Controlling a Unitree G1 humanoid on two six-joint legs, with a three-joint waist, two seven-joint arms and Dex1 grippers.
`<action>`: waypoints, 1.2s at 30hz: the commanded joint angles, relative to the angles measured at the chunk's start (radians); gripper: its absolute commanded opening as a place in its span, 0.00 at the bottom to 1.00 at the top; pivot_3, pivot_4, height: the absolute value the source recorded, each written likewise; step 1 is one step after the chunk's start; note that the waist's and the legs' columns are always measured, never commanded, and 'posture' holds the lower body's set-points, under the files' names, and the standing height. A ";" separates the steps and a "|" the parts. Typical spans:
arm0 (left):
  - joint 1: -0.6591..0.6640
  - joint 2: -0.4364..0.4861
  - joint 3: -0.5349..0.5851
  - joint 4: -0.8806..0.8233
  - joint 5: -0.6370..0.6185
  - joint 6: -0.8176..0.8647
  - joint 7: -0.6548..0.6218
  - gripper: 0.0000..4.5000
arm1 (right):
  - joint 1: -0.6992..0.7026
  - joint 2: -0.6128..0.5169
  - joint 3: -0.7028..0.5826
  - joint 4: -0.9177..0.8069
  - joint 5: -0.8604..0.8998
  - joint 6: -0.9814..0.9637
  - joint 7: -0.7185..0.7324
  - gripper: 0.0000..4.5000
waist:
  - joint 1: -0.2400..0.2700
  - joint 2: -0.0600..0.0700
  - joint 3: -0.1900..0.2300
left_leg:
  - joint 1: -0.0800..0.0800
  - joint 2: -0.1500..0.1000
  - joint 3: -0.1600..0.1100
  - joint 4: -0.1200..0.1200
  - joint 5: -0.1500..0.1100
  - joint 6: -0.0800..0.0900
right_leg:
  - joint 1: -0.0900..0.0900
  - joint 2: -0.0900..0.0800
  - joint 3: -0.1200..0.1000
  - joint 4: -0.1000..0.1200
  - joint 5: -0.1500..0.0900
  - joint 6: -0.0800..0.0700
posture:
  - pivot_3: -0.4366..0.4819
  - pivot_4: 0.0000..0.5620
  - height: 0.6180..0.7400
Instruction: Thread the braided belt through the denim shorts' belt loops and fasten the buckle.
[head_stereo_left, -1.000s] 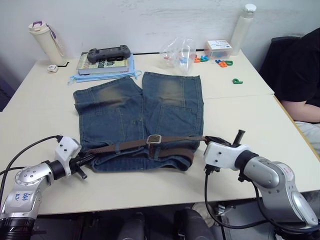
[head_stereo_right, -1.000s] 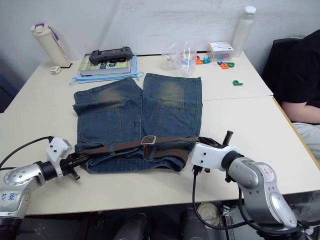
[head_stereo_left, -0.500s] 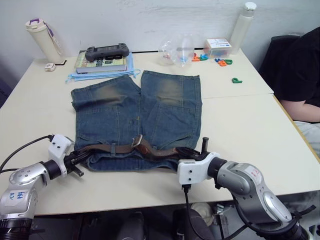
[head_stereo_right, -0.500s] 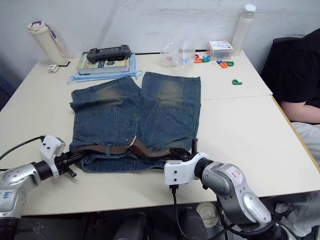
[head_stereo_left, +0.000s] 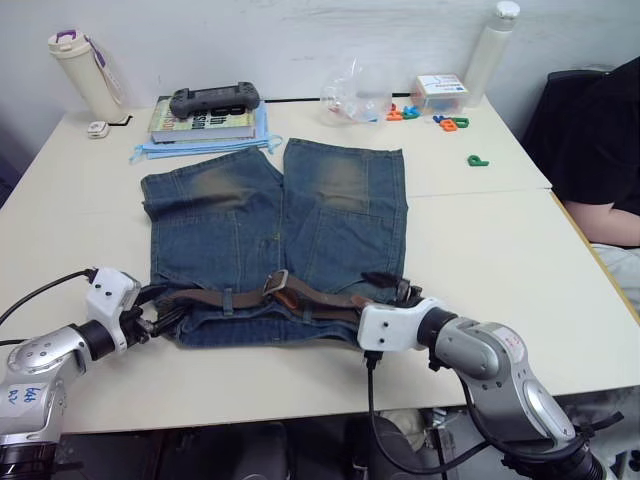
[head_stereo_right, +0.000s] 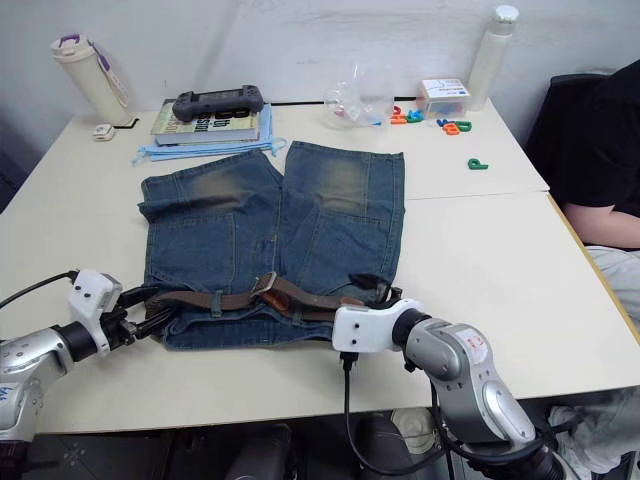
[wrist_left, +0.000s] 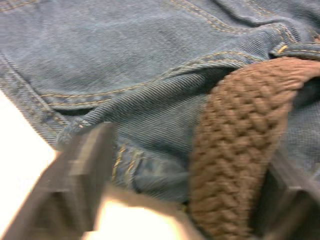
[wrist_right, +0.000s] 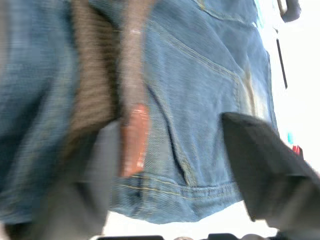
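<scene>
Denim shorts (head_stereo_left: 275, 225) flat on table (head_stereo_left: 480, 250), braided belt (head_stereo_left: 300, 297) along waistband, both tools' fingers apart

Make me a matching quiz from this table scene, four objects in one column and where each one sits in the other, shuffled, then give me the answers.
Things:
1. game controller
2. buckle
3. green letter
4. white bottle

Places:
A. alone on the bare table, to the right of the denim shorts
B. on the book
C. standing at the table's far right corner
D. on the braided belt across the waistband

Pairs: 1-B, 2-D, 3-A, 4-C
</scene>
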 joint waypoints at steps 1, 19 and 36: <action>0.030 0.032 0.033 -0.039 -0.043 0.006 -0.079 0.98 | -0.010 -0.003 -0.071 -0.058 0.087 0.000 0.028 0.99 | 0.000 0.000 0.000 | 0.000 0.000 0.000 0.000 -0.001 0.000 | 0.000 0.000 0.000 0.000 0.000 0.000 | 0.48 0.27 0.40; -0.119 0.046 0.120 -0.333 -0.450 0.337 -0.079 0.98 | -0.187 0.106 -0.319 -0.061 0.593 0.287 0.035 0.99 | 0.007 -0.007 0.011 | -0.016 0.000 -0.002 0.004 -0.001 0.002 | -0.014 0.000 -0.001 0.001 0.002 0.000 | 0.48 0.27 0.40; -0.272 -0.093 0.049 -0.384 -0.452 0.343 0.151 0.98 | -0.288 0.027 -0.382 0.095 0.763 0.400 -0.036 0.99 | 0.000 -0.008 0.012 | -0.016 -0.003 0.002 0.002 0.006 0.000 | -0.015 0.000 0.002 0.001 0.006 0.002 | 0.48 0.27 0.40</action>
